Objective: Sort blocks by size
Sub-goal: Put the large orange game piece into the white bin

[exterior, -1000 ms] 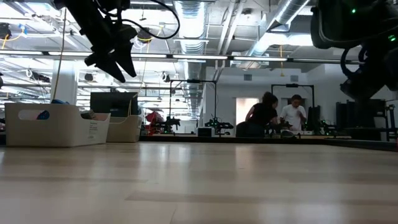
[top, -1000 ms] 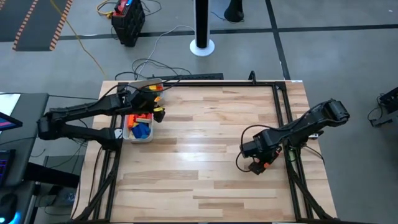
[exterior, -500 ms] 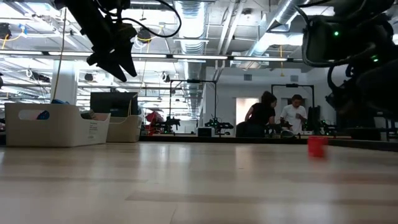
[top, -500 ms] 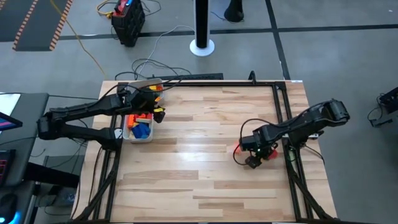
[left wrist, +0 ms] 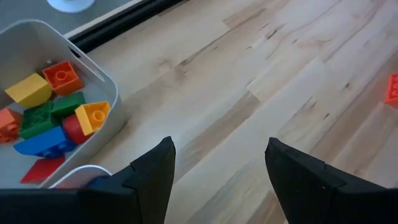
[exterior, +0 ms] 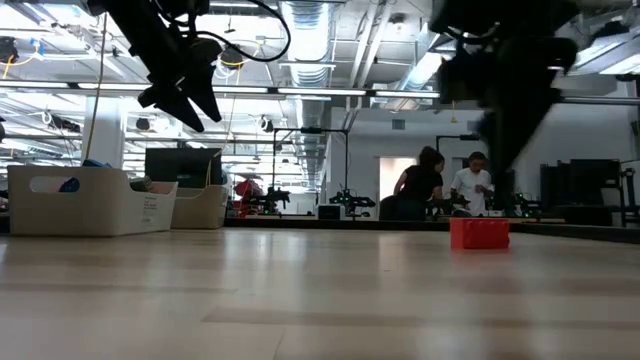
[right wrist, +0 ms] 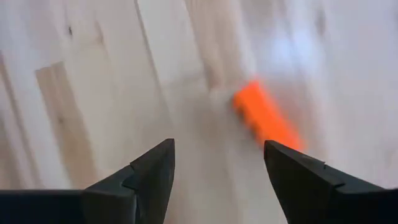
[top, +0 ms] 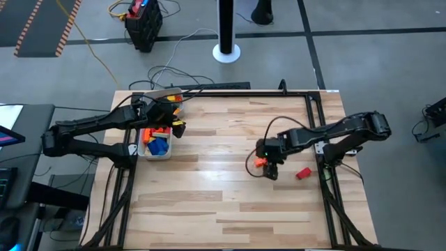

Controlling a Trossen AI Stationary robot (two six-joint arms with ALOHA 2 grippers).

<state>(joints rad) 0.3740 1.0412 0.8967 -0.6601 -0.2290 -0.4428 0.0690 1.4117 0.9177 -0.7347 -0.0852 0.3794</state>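
Note:
A red block (top: 302, 173) lies flat on the wood near the table's right edge. My right gripper (top: 268, 169) hovers open to its left, clear of it. An orange block (right wrist: 267, 118) shows blurred on the wood just beyond the right fingers (top: 258, 162). My left gripper (top: 175, 124) hangs open and empty above the wood just right of the white tray (top: 155, 151), which holds several mixed blocks (left wrist: 56, 106).
A second white tray (top: 164, 93) stands behind the first at the far left corner. Black frame rails (top: 317, 118) run along the table's edges. Bare wood spreads between the two arms. People stand far off in the room (exterior: 445, 185).
My right gripper has moved toward the table's left edge, risen a little and rolled about its own axis. The red block that was under it a second ago now lies uncovered on the table to its right.

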